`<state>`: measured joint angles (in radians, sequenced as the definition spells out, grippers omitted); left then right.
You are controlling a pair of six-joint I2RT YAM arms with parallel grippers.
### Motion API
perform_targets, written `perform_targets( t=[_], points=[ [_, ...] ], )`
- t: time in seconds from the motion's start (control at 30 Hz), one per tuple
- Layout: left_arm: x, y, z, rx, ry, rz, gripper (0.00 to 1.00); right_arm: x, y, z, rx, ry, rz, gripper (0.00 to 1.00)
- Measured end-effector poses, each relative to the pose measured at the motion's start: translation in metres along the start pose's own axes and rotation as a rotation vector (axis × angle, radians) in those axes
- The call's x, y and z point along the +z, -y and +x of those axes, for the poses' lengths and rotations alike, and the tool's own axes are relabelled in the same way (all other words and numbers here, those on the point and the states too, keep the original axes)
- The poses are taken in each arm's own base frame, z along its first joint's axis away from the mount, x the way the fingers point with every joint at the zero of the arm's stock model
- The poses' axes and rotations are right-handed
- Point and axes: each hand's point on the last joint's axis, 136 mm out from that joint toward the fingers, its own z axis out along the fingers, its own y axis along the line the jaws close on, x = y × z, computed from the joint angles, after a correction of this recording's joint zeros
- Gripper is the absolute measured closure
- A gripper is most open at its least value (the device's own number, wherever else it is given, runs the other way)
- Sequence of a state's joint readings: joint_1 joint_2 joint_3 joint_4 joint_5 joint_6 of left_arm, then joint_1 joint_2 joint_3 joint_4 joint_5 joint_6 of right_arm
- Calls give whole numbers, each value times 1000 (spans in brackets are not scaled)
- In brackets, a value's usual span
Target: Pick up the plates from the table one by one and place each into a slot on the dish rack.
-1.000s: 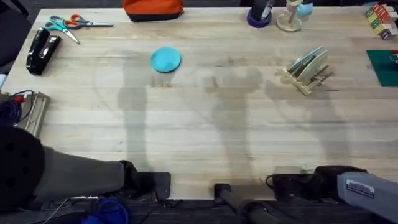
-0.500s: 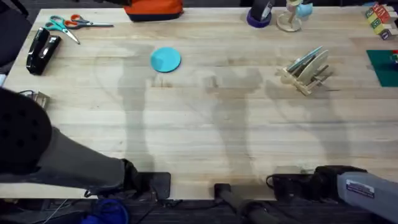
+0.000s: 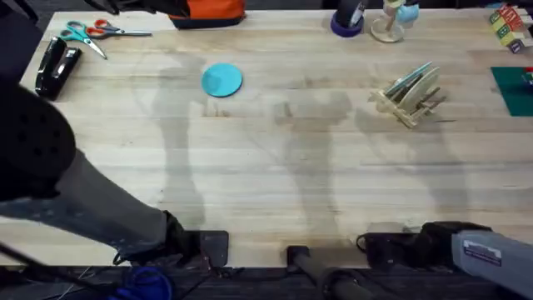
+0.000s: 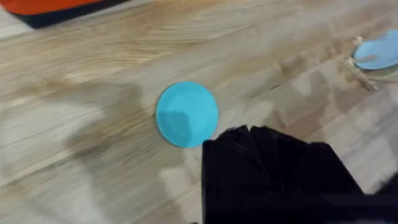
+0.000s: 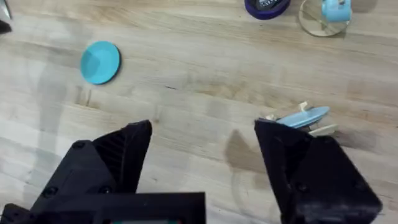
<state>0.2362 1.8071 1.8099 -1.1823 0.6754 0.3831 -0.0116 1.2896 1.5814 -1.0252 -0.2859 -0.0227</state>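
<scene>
1 turquoise-blue plate (image 3: pixel 221 80) lies flat on the pale plank table (image 3: pixel 275 183), toward its far left part, a plain round disc with bare wood all around it. Well apart to the right stands the small dish rack (image 3: pixel 408 93) of unpainted wood with upright pegs, set at an angle to the table's edges. A pale plate (image 3: pixel 410 79) stands on edge in its slots, leaning; how many plates it holds cannot be told.

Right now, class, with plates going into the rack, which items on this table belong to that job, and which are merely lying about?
Job:
round turquoise-blue plate
pale wooden dish rack, plates already slotted

Lying about:
black stapler
orange-handled scissors
purple round tape holder
coloured blocks
</scene>
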Motion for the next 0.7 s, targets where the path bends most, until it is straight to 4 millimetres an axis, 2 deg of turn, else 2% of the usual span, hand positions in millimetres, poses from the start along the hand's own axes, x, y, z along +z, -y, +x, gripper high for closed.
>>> perform_targets(
  t=[0.33,0.7],
  points=[
    [14,-39,14,-102,8,121,961,0,0,0,0,0,0,7],
    [45,-48,30,-151,-56,187,961,0,0,0,0,0,0,7]
  ],
)
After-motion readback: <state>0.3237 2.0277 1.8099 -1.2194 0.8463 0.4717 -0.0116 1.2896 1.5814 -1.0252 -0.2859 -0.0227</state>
